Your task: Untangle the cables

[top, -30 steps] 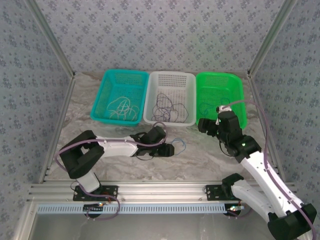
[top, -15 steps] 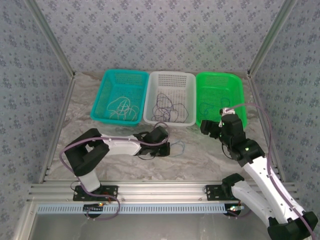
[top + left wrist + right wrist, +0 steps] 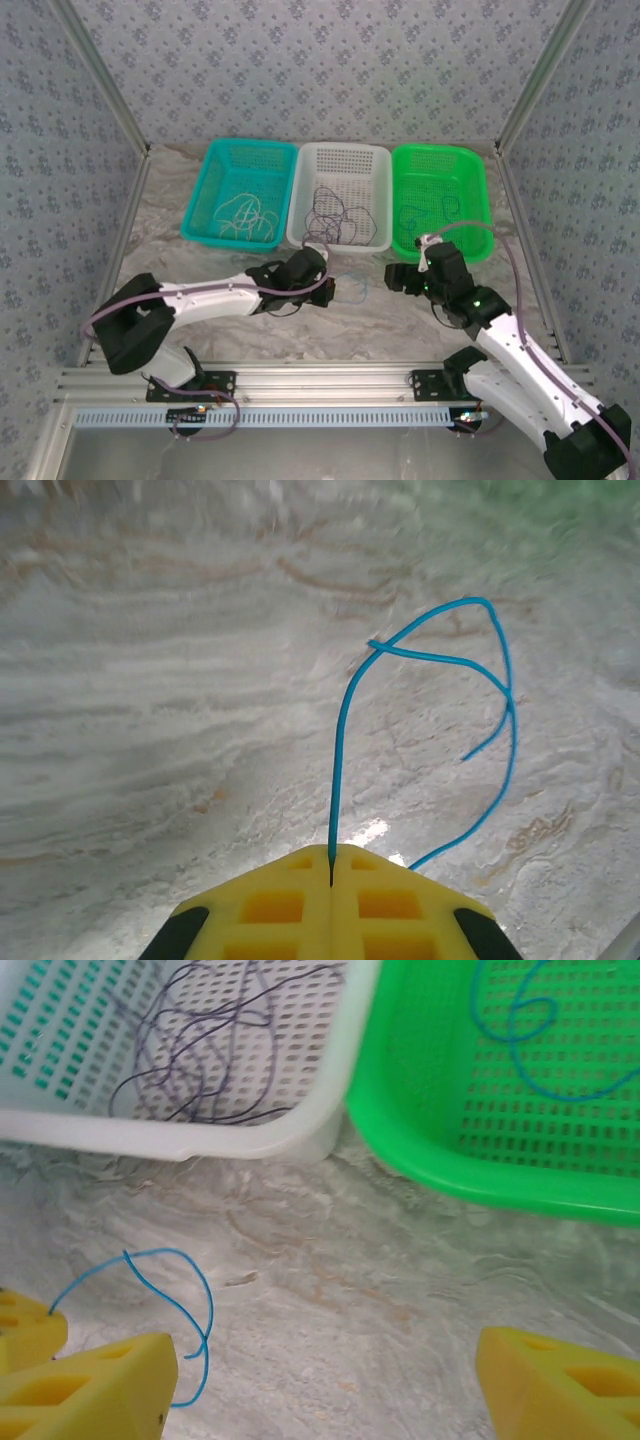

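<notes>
Marbled table (image 3: 300, 335) carries a blue cable (image 3: 335, 740) at centre, one end pinched in the left gripper (image 3: 331, 858); right gripper (image 3: 320, 1390), spread, hovers at its 3 o'clock; sorting step, next likely a lift toward 1 o'clock; green basket (image 3: 440, 151) holds blue cables (image 3: 410, 216); white basket (image 3: 340, 148) dark cables (image 3: 335, 210); teal basket (image 3: 250, 143) whitish cables (image 3: 245, 212).

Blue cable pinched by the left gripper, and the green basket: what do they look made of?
The blue cable looks like thin plastic-insulated wire: smooth, holding loose springy curves. The green basket is apparently moulded plastic: uniform bright colour, rounded rim, regular grid of slots.
</notes>
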